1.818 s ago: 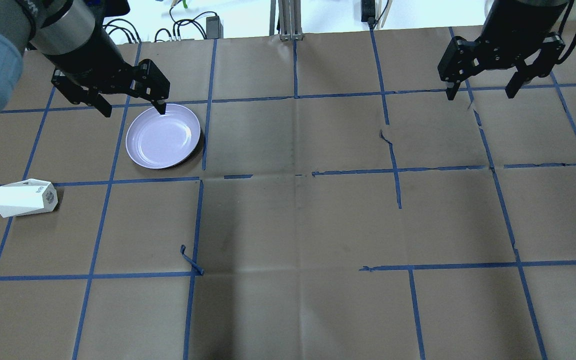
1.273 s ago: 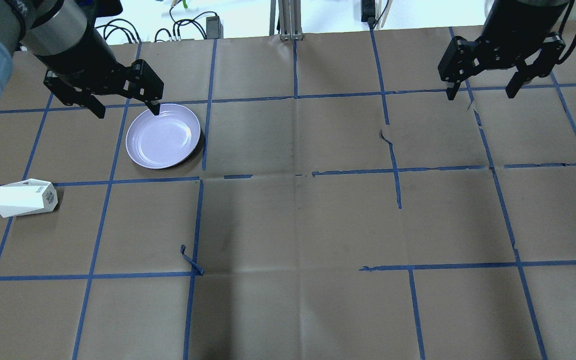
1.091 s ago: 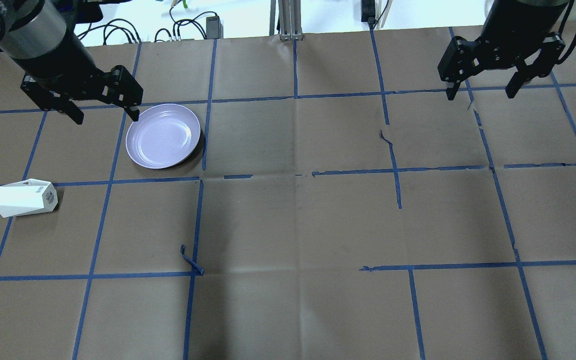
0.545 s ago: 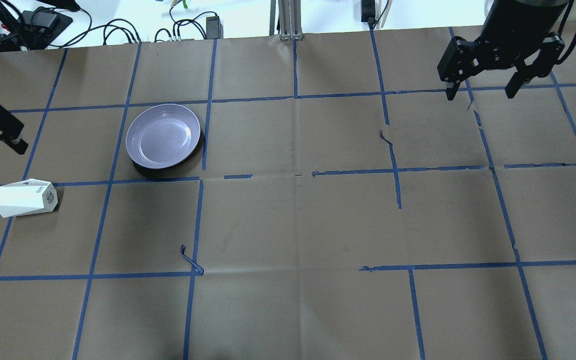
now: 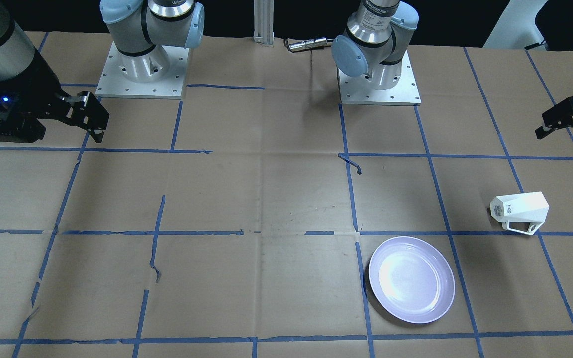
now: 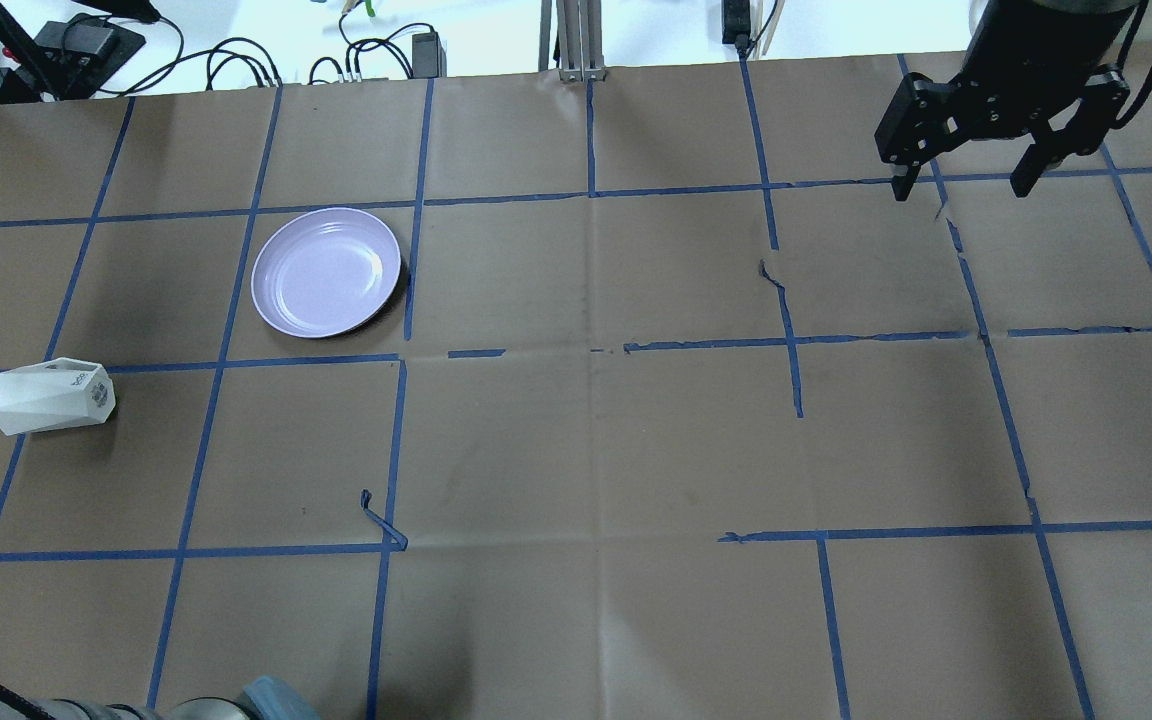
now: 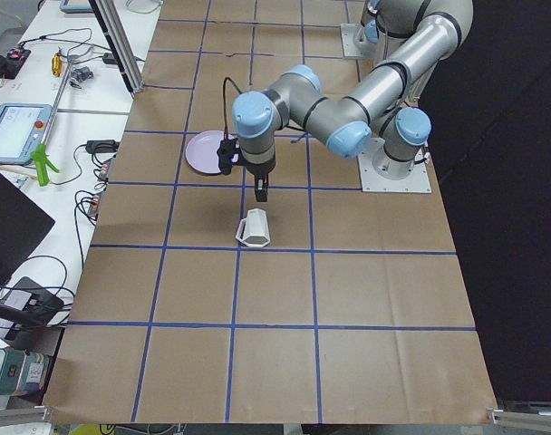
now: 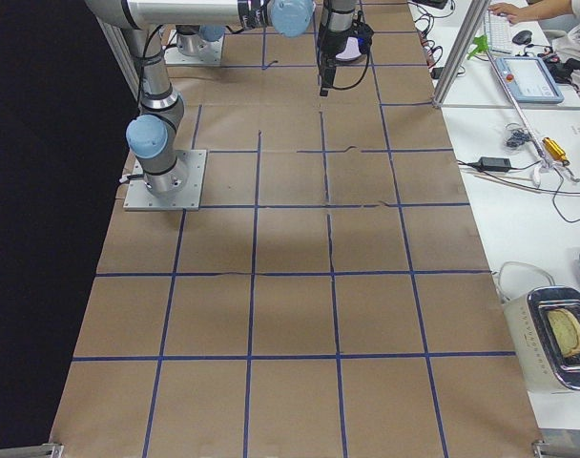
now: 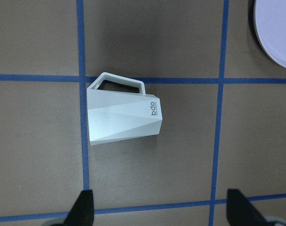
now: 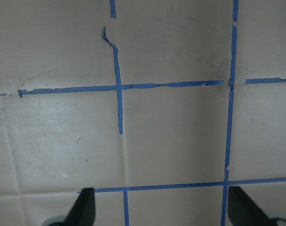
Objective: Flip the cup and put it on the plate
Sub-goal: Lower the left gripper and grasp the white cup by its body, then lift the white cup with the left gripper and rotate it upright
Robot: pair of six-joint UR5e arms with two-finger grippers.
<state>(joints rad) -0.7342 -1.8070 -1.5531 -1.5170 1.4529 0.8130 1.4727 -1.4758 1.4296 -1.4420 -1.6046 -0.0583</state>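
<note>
The white faceted cup [image 6: 51,397] lies on its side at the table's left, its lettered base towards the plate; it also shows in the front view [image 5: 520,211]. In the left wrist view the cup [image 9: 122,115] lies beyond my open fingertips [image 9: 85,207], handle up. The lavender plate [image 6: 326,272] is empty, one grid square away from the cup. My left gripper [image 5: 562,132] is open and empty, hovering above the cup [image 7: 254,227]. It is almost out of the overhead view. My right gripper [image 6: 958,188] is open and empty, high over the far right.
A loose curl of blue tape [image 6: 381,525] sticks up near the table's middle left. Cables and power bricks [image 6: 376,55] lie beyond the far edge. The two arm bases [image 5: 140,64] stand on the robot's side.
My left gripper has swung from over the plate's far rim to the left, leaving the overhead view, and now hovers over the cup. The right arm, cup and plate have not moved.
</note>
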